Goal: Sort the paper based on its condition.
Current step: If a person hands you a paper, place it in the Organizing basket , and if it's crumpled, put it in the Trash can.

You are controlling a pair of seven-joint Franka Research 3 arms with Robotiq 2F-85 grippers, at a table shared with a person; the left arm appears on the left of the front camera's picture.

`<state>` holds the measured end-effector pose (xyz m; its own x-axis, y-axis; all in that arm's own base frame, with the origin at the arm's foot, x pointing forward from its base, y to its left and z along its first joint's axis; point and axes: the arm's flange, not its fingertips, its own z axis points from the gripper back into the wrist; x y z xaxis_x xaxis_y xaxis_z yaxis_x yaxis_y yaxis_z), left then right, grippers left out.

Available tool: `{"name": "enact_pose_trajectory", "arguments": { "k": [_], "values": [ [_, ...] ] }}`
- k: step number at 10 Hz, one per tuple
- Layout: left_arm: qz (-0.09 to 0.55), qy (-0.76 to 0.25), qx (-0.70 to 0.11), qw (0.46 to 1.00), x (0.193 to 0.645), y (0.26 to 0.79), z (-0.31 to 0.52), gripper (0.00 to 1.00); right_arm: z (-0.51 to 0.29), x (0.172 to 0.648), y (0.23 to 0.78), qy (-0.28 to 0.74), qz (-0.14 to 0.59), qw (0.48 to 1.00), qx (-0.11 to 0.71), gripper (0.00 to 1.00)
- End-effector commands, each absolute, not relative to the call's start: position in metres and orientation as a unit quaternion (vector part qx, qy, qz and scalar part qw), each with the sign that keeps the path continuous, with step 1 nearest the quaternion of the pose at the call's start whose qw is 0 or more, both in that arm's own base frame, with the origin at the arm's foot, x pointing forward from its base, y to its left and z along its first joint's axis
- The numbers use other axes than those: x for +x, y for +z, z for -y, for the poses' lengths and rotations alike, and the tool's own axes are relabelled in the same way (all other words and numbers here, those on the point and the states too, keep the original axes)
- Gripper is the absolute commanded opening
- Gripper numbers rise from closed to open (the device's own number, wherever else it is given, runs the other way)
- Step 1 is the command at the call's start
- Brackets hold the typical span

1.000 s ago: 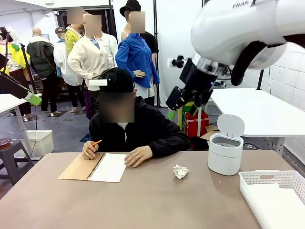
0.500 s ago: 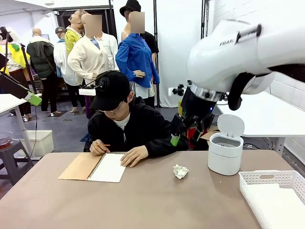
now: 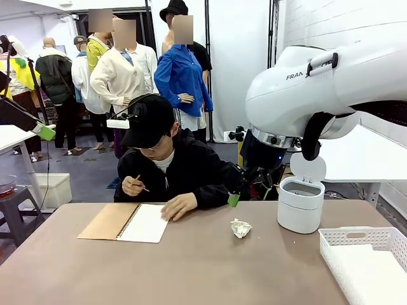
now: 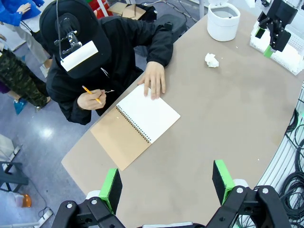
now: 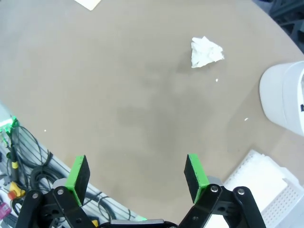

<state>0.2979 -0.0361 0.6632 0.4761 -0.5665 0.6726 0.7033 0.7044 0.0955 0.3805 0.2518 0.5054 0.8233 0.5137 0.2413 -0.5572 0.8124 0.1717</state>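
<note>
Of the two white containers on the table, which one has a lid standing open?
The round bin near the crumpled paper ball; the latticed basket has no lid.

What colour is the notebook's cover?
The notebook cover is tan, clearest in the left wrist view.

**Colour reference, table zone**
Table: plain grey-brown. Paper ball: white. Bin: white. Basket: white, slotted wall pattern. Notebook: tan cover, white page, dark spiral. Pencil: orange. Jacket and cap: black. Left gripper and right gripper: black bodies, green pads. Arm: white, dark lettering.
</note>
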Motion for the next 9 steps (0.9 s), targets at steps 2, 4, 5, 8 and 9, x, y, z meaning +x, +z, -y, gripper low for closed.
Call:
{"name": "enact_pose_trajectory", "arguments": {
  "k": [2, 4, 5, 8, 9],
  "values": [
    [0.354, -0.370, -0.097, 0.853, 0.298, 0.663, 0.035, 1.00, -0.252, 0.381, 0.505, 0.283, 0.092, 0.947, 0.118, 1.00],
    [0.354, -0.370, -0.097, 0.853, 0.298, 0.663, 0.035, 1.00, -0.254, 0.416, 0.466, 0.281, 0.045, 0.948, 0.143, 1.00],
    [0.354, -0.370, -0.097, 0.853, 0.298, 0.663, 0.035, 1.00, -0.256, 0.427, 0.453, 0.282, 0.035, 0.948, 0.142, 1.00],
    [0.354, -0.370, -0.097, 0.853, 0.298, 0.663, 0.035, 1.00, -0.254, 0.446, 0.418, 0.277, 0.013, 0.953, 0.123, 1.00],
    [0.354, -0.370, -0.097, 0.853, 0.298, 0.663, 0.035, 1.00, -0.257, 0.456, 0.401, 0.277, 0.004, 0.953, 0.122, 1.00]
  ]
}}
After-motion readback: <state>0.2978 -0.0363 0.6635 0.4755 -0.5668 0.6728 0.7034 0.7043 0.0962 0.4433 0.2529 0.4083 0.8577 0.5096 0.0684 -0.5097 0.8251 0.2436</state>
